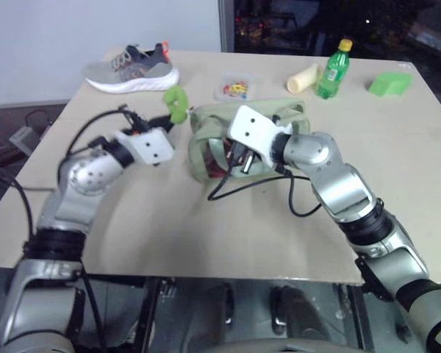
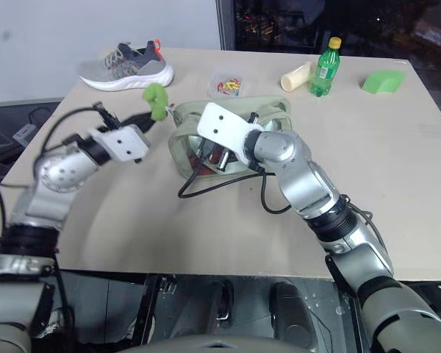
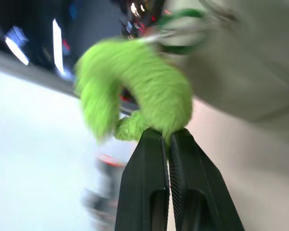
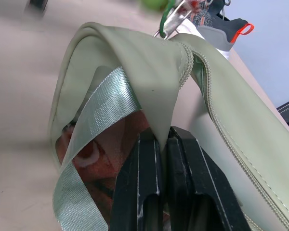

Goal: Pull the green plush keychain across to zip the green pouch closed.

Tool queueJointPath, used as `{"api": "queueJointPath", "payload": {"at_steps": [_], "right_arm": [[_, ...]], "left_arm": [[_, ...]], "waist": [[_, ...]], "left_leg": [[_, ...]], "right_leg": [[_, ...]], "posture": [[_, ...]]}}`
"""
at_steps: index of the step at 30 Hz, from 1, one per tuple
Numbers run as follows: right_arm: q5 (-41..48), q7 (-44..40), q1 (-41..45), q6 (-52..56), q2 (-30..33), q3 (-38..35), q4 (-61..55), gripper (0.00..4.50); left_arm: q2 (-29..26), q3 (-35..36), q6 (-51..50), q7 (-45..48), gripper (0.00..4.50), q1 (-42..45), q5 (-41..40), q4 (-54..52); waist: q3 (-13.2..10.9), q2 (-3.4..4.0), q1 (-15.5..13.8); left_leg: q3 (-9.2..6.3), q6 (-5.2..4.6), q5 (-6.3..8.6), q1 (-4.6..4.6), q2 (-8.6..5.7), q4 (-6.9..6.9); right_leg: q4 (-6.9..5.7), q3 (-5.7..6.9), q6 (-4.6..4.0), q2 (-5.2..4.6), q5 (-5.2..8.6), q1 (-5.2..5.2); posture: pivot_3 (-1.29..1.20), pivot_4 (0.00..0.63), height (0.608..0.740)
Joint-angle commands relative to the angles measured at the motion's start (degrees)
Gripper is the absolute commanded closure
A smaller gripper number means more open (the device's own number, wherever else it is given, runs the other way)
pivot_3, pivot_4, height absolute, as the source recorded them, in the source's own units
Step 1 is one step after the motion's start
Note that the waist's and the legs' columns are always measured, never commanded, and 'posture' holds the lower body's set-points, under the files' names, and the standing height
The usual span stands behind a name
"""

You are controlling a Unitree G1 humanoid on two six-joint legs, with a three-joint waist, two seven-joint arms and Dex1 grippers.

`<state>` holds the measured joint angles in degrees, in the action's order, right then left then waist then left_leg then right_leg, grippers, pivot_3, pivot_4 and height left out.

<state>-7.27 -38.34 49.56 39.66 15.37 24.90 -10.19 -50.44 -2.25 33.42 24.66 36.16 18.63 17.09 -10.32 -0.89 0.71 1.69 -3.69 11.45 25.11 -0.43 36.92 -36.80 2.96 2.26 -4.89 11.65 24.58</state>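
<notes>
Lab, cluttered test table, floor cables

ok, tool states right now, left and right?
Left tool: closed on the green plush keychain.
Right tool: closed on a fold of the green pouch.

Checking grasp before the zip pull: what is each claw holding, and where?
Left claw is shut on the green plush keychain, pinching the ring's lower fuzzy edge. Right claw is shut on the green pouch, pinching a fold of its fabric.
</notes>
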Motion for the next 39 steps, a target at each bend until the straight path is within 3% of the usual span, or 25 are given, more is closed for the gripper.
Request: {"api": "queueJointPath", "payload": {"at_steps": [1,5,6,7,11,15,19,21,24,26,29,33,38,39], "right_arm": [[0.28,0.30,0.99,-1.34,-0.96,-0.34,-0.68,4.50],[0.22,0.67,1.27,-1.80,-1.67,-0.40,0.07,4.50],[0.18,0.79,1.32,-1.90,-1.91,-0.41,0.28,4.50],[0.14,0.89,1.33,-1.95,-2.12,-0.43,0.41,4.50],[0.00,1.24,1.26,-2.02,-2.59,-0.51,0.60,4.50],[-0.04,1.60,0.99,-1.74,-2.62,-0.65,0.20,4.50],[-0.01,1.67,0.64,-1.53,-2.43,-0.69,-0.26,4.50],[0.02,1.52,0.57,-1.50,-2.24,-0.72,-0.33,4.50],[0.14,1.17,0.44,-1.30,-1.89,-0.76,-0.71,4.50],[0.31,0.71,0.38,-1.20,-1.51,-0.69,-0.95,4.50],[0.49,0.25,0.40,-1.06,-1.15,-0.57,-1.23,4.50],[0.67,-0.53,0.63,-0.98,-0.68,-0.40,-1.45,4.50],[0.65,-1.10,0.85,-0.77,-0.12,-0.45,-1.76,4.50],[0.65,-1.19,0.87,-0.69,0.02,-0.42,-1.88,4.50]], "left_arm": [[-2.97,-1.06,9.58,-0.42,4.45,7.57,2.40,2.81],[-1.92,-5.44,15.43,6.73,4.45,15.48,-2.15,8.96],[-1.37,-6.45,16.27,8.30,3.85,16.75,-3.27,10.13],[-0.84,-7.23,17.05,9.02,3.64,17.88,-3.42,11.21],[0.87,-8.58,19.51,11.49,1.93,20.52,-5.96,14.42],[1.49,-6.23,13.39,17.65,1.93,18.43,-16.91,13.51],[1.52,0.85,-11.50,25.46,1.93,9.70,-37.58,4.65],[0.16,5.58,-25.14,26.94,1.93,0.91,-47.59,-2.94],[-0.03,10.64,-36.33,25.72,1.93,-10.76,-55.03,-13.34],[1.60,12.15,-42.14,23.01,1.93,-19.43,-57.88,-20.68],[4.78,12.95,-47.23,18.96,1.93,-24.41,-59.69,-27.00],[10.12,11.88,-50.16,12.26,1.93,-25.01,-56.28,-30.00],[13.41,10.72,-49.97,10.56,1.93,-23.45,-52.25,-29.62],[13.80,10.58,-50.03,10.59,2.13,-23.30,-51.70,-29.44]], "waist": [[0.00,0.00,0.02],[0.00,0.00,0.09],[0.00,0.00,0.14],[0.00,0.00,0.13],[0.00,-0.01,0.33],[0.00,-0.01,0.37],[0.00,-0.01,0.83],[0.00,-0.01,1.53],[-0.01,-0.01,1.85],[-0.01,-0.01,1.43],[-0.01,-0.01,0.78],[0.02,-0.05,0.10],[0.02,-0.05,0.18],[0.02,-0.05,0.12]], "left_leg": [[0.01,-0.01,0.00,0.01,-0.01,0.00],[0.10,-0.17,-0.10,0.02,-0.03,-0.01],[0.11,-0.17,-0.10,0.02,-0.02,-0.01],[0.14,-0.18,-0.11,0.02,-0.02,0.00],[0.21,-0.19,-0.11,0.02,0.04,0.04],[0.30,-0.20,-0.11,0.02,0.13,0.05],[0.34,-0.21,-0.10,0.02,0.18,0.15],[0.32,-0.21,-0.10,0.01,0.20,0.19],[0.36,-0.20,-0.10,-0.02,0.24,0.21],[0.33,-0.19,-0.10,-0.04,0.28,0.18],[0.21,-0.17,-0.08,-0.07,0.27,0.20],[0.11,0.15,0.02,-0.11,0.25,0.23],[0.23,-0.02,-0.14,-0.13,0.30,0.16],[0.24,-0.03,-0.14,-0.13,0.31,0.15]], "right_leg": [[0.01,0.00,0.00,0.05,0.00,0.00],[0.00,-0.03,0.02,0.22,0.00,-0.01],[-0.01,-0.05,0.03,0.23,0.01,-0.01],[-0.03,-0.08,0.03,0.25,0.01,0.00],[-0.04,-0.14,0.04,0.34,0.01,0.00],[-0.06,-0.22,0.05,0.40,0.01,0.04],[-0.13,-0.30,0.06,0.43,0.01,0.05],[-0.17,-0.33,0.06,0.42,0.01,0.05],[-0.22,-0.46,0.06,0.44,0.01,0.07],[-0.21,-0.42,0.04,0.42,0.01,0.07],[-0.16,-0.31,0.02,0.26,0.02,0.02],[-0.16,-0.19,-0.02,0.11,0.02,-0.02],[-0.19,-0.37,-0.08,0.52,-0.04,0.00],[-0.18,-0.37,-0.08,0.54,-0.04,0.00]], "posture": [[0.00,0.150,0.740],[0.00,0.150,0.740],[0.00,0.150,0.740],[0.00,0.150,0.740],[0.00,0.150,0.740],[0.00,0.150,0.740],[0.00,0.150,0.740],[0.00,0.150,0.740],[0.00,0.150,0.740],[0.00,0.150,0.740],[0.00,0.150,0.740],[0.00,0.150,0.740],[0.00,0.150,0.740],[0.00,0.150,0.740]]}}
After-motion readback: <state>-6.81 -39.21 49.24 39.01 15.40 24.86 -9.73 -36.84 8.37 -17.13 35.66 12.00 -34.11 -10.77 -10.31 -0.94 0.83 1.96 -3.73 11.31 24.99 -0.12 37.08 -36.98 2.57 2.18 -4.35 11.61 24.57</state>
